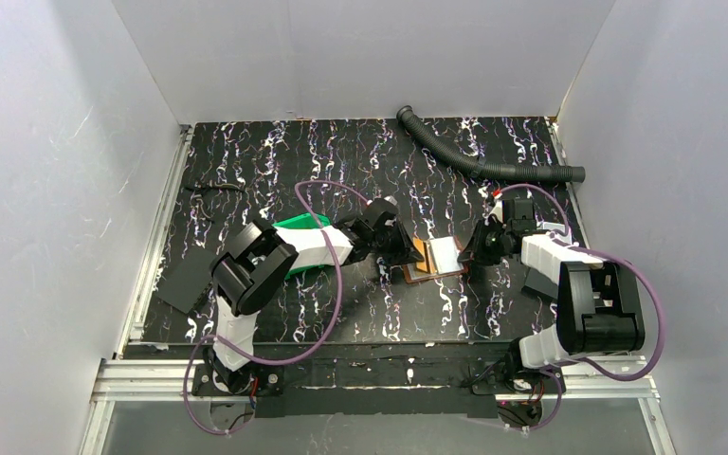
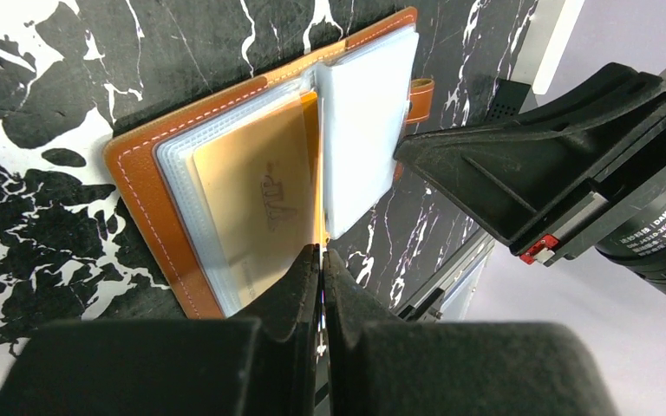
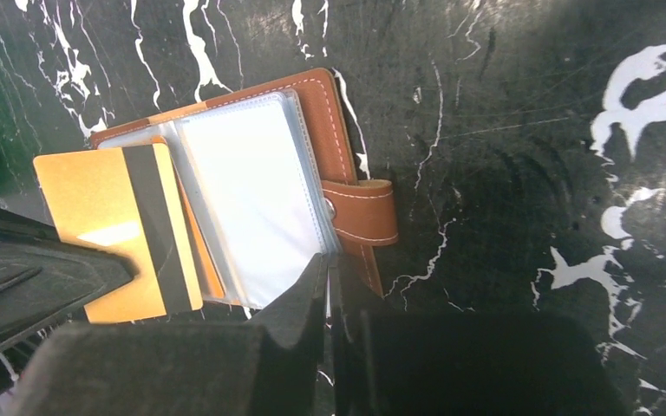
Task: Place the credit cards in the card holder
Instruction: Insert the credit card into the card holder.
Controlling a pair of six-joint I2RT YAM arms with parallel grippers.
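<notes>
Marbled tabletop (image 1: 341, 152), leather holder (image 3: 319, 113), orange card (image 3: 82, 199)

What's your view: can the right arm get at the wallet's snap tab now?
Probably yes: the tab lies bare beside the right gripper, though its jaws look shut on a clear sleeve.

card holder (image 3: 316, 108): corner behind right gripper (image 3: 327, 264) | credit card (image 3: 108, 212): corner behind left gripper (image 3: 95, 277) | green bin (image 1: 301, 224): mostly hidden

Both arms are extended toward the card holder (image 3: 312, 104) from opposite sides. The left gripper (image 2: 321, 256) is clamped on a credit card (image 3: 95, 208) above it; the right gripper (image 3: 328, 260) is pinched onto its page edge.
</notes>
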